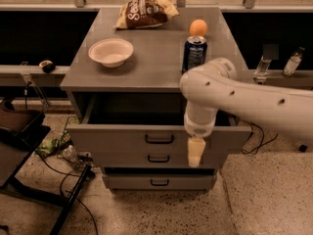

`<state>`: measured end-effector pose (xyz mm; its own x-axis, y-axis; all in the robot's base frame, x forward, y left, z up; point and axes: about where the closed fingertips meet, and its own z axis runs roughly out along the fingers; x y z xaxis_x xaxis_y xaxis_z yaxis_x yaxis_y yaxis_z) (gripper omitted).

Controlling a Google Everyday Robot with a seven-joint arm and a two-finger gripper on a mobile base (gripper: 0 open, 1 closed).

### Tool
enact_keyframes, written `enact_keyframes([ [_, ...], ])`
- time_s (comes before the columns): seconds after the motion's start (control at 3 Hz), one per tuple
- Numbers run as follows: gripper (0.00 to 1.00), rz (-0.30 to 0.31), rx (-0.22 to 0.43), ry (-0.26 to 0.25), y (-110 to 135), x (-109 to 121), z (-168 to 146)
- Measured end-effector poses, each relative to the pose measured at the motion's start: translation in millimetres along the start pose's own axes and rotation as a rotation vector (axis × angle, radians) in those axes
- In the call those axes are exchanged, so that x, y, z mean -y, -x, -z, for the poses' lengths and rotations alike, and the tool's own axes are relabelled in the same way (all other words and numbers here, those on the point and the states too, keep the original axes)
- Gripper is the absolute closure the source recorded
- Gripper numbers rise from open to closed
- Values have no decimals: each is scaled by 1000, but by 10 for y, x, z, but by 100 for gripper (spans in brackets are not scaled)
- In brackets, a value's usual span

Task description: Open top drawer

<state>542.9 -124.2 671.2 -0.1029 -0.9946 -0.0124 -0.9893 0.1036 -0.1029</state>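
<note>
The top drawer [117, 140] of a gray cabinet [151, 70] stood pulled well out toward the room, its flat front hanging forward of the cabinet top and its dark box open to view from above (what lay inside could not be made out). The robot's white arm [244, 99] reached in from the right and bent down over the drawer's right half, where the gripper [195, 153] pointed straight at the floor in front of the drawer face, to the right of the small black bar handle [159, 139] and clear of it. Its cream fingers [194, 150] appeared as one tapered piece seen edge-on, though they were mostly open and held nothing. Below the open drawer sat the middle drawer [122, 159] and the bottom drawer [127, 181], both narrower, each with a similar black handle. On the cabinet top a pale bowl [111, 51] stood at the left, a bag of chips [145, 11] lay at the back, and an orange [198, 27] rested just behind a dark can [194, 54] near the right edge. Two clear bottles [293, 61] stood on a ledge beyond the arm, and tangled cables [58, 160] lay on the speckled floor at the left
</note>
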Motion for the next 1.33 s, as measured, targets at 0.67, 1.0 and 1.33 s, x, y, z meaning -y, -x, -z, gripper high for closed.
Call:
enact_keyframes([
  [0.67,65,-24,-48,58,-183,-374,19],
  [1.0,88,-24,-48,58,-183,-366,87],
  [1.33,91,-24,-48,59,-183,-365,93],
])
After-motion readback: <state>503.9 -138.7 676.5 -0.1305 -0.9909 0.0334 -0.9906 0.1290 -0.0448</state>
